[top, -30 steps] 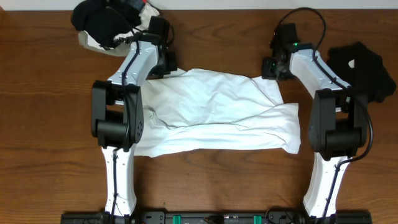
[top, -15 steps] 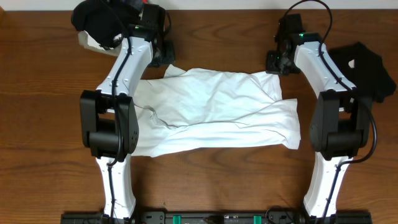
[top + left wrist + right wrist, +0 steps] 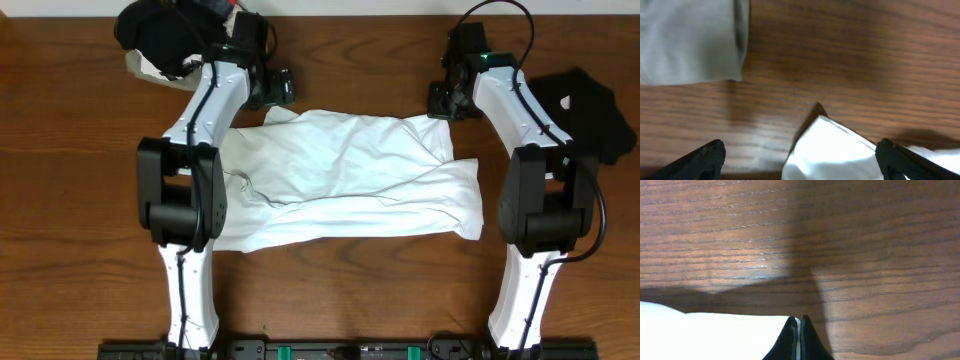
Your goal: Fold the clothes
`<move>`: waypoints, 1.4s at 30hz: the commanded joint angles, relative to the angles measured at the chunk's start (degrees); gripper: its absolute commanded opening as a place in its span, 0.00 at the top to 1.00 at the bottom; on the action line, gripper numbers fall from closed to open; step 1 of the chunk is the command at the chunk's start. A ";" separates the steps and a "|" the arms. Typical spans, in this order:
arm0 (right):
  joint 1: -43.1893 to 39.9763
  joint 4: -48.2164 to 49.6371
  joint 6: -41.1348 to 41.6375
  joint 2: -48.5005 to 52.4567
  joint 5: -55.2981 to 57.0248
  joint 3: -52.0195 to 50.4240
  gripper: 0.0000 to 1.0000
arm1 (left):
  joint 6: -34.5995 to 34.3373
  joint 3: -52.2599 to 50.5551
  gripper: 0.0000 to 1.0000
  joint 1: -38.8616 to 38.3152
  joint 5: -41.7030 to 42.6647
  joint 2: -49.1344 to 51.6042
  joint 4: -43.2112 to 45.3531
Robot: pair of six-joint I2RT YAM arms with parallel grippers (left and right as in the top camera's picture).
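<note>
My left gripper [image 3: 800, 159]: jaws spread wide. A white shirt [image 3: 832, 150] corner lies between my fingertips [image 3: 705, 157] on the table [image 3: 850, 55]; grey cloth [image 3: 690, 40] upper left.

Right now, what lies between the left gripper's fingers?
A corner of the large white cloth T-shirt lies on the brown wooden table between the open left gripper's fingers, ungripped. The left wrist view shows it.

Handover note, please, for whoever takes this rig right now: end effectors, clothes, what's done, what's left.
Left end effector: open over the shirt's far-left corner, holding nothing.
Right end effector: shut on the shirt's far-right corner.
Clothes: shirt spread between the arms, wrinkled; black garment far right; pile far left.
Done: shirt laid out.
Left: fold it, then the others.
</note>
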 commanded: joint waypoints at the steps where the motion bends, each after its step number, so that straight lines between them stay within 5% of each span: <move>1: -0.24 -0.04 0.83 0.22 0.42 0.98 0.99 | 0.79 0.02 0.05 0.28 -0.11 2.01 0.68; 26: -0.24 -0.66 0.81 0.22 0.20 0.98 0.99 | 2.91 0.02 0.13 -2.03 -4.15 6.36 -0.26; 28: -0.24 -0.63 0.81 0.22 0.20 0.98 0.99 | 2.91 0.02 0.17 -2.01 -4.15 6.36 -0.22; 35: -0.26 -0.72 0.81 0.22 0.22 0.98 0.99 | 2.89 0.04 0.66 -2.01 -4.17 6.32 -0.11; 42: -0.26 -0.76 0.81 0.22 0.22 0.98 0.99 | 2.89 0.09 0.85 -2.01 -4.20 5.79 0.24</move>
